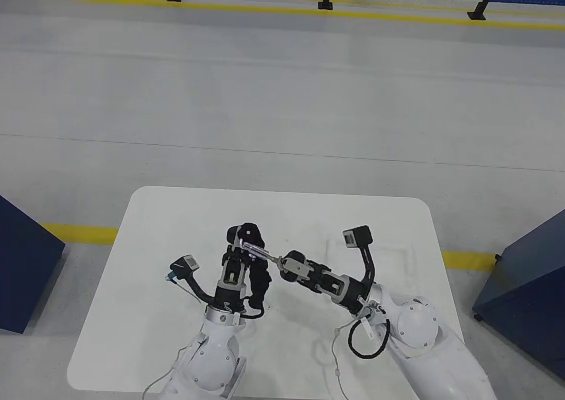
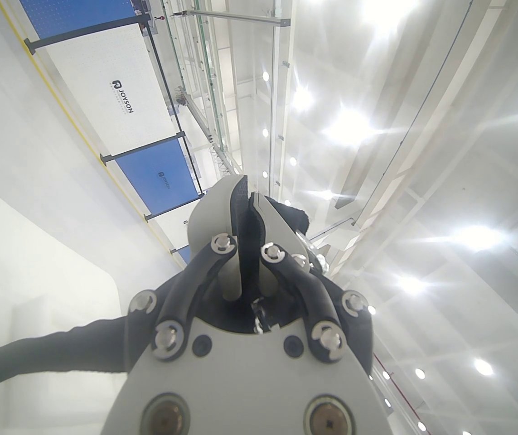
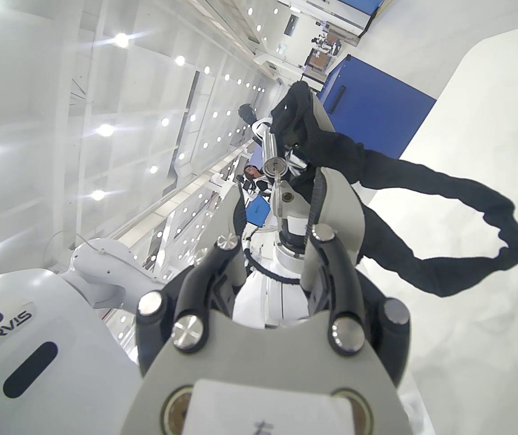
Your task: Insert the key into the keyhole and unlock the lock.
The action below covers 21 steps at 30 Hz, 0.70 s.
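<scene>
Closing the right claw around the flat head of the small, stiff key [image 3: 282,195], its blade tip resting at the keyhole [image 3: 275,166]. Clamping the lock [image 3: 270,153] in the left claw [image 2: 246,194], just left of the key, both raised over the near middle of the worktop [image 1: 162,300]. Judging both as hard, slick metal, prone to twisting unless gripped squarely. Angling inward from either side, claws nose to nose.

Both arms are raised over the near half of the table [image 1: 162,230], with their wrists angled toward each other. The left gripper [image 1: 248,243] points away from the robot, its fingers clamped on the lock [image 3: 269,158]. The right gripper [image 1: 288,266] faces it, closing on the key [image 3: 281,194].
</scene>
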Each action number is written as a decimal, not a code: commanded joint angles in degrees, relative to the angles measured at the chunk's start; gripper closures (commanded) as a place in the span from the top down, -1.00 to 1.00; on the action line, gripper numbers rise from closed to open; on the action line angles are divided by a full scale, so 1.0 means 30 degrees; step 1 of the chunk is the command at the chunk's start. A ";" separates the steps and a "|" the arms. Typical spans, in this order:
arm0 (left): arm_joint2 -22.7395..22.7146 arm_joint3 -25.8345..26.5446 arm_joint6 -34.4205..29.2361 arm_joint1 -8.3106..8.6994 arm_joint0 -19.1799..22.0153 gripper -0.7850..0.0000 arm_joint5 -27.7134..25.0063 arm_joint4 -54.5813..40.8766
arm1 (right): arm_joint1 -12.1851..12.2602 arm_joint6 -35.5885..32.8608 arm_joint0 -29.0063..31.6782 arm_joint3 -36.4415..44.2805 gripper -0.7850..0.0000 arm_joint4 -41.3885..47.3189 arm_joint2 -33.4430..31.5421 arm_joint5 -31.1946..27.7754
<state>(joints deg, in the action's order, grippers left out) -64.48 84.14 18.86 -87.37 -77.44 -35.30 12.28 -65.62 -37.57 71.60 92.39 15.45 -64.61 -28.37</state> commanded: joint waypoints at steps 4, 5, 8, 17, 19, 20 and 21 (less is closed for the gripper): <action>-0.0042 -0.0015 0.0025 -0.0045 -0.0004 -1.00 -0.0005 0.0059 | 0.0040 0.0018 0.0323 0.0194 -0.37 -0.0116 -0.0243 0.0026; -0.0049 -0.0021 0.0020 -0.0053 -0.0004 -1.00 -0.0009 0.0064 | 0.0043 0.0006 0.0367 0.0214 -0.41 -0.0126 -0.0268 0.0014; -0.0080 -0.0040 0.0007 -0.0075 0.0001 -1.00 -0.0013 0.0119 | 0.0048 -0.0014 0.0455 0.0256 -0.53 -0.0176 -0.0322 0.0038; -0.0146 -0.0095 0.0049 -0.0147 -0.0012 -1.00 -0.0055 0.0244 | 0.0027 0.0008 0.0563 0.0330 -0.70 -0.0214 -0.0386 0.0071; -0.0173 -0.0106 0.0040 -0.0158 -0.0016 -1.00 -0.0064 0.0291 | 0.0021 0.0012 0.0578 0.0337 -0.73 -0.0230 -0.0391 0.0067; -0.0181 -0.0109 0.0041 -0.0165 -0.0020 -1.00 -0.0070 0.0308 | 0.0018 0.0012 0.0585 0.0339 -0.73 -0.0235 -0.0394 0.0065; -0.0188 -0.0113 0.0039 -0.0172 -0.0024 -1.00 -0.0075 0.0316 | 0.0015 0.0011 0.0593 0.0339 -0.74 -0.0240 -0.0398 0.0061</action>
<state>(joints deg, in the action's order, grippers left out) -65.02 83.81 18.98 -87.86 -77.50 -35.51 13.18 -65.57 -37.53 73.35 93.40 14.75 -65.79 -28.17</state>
